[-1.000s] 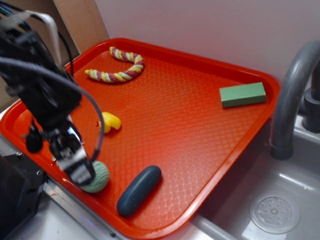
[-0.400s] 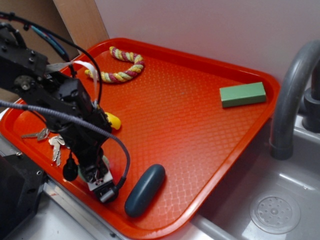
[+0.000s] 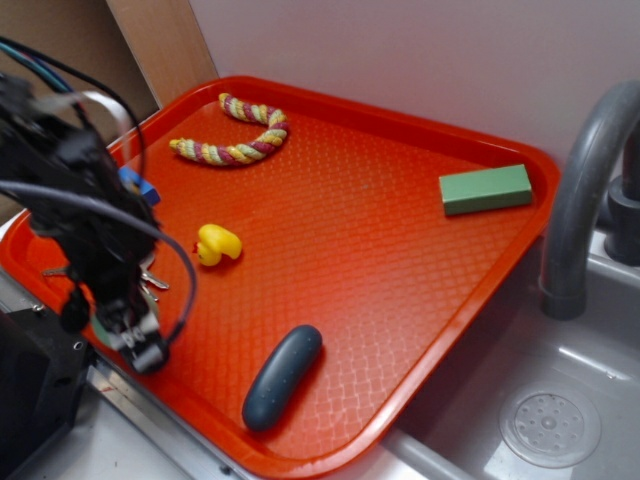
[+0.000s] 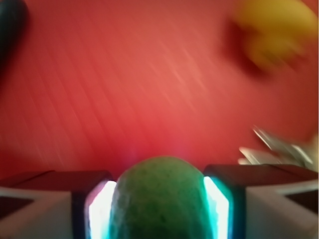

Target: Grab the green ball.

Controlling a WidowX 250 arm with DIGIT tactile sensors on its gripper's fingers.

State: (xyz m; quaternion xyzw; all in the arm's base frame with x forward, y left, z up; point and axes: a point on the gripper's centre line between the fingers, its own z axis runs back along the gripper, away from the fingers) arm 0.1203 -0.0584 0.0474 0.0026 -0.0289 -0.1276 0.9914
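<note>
Black robot arm (image 3: 80, 210) over the red tray's (image 3: 420, 330) near-left corner, end effector (image 3: 140, 345) low and blurred, yellow duck (image 3: 217, 243) beside it, dark oval pod (image 3: 282, 377), rope toy (image 3: 235, 135), green block (image 3: 486, 189), grey faucet (image 3: 585, 190) at right.

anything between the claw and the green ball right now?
Nothing visible. In the wrist view the green ball sits directly between the claw's two fingers, each finger against a side of it. Duck and keys lie clear, farther off.

Pale wall (image 3: 420, 50) behind; brown board (image 3: 160, 45) at left corner; grey sink (image 3: 540, 400) with faucet (image 3: 585, 180) at right.
</note>
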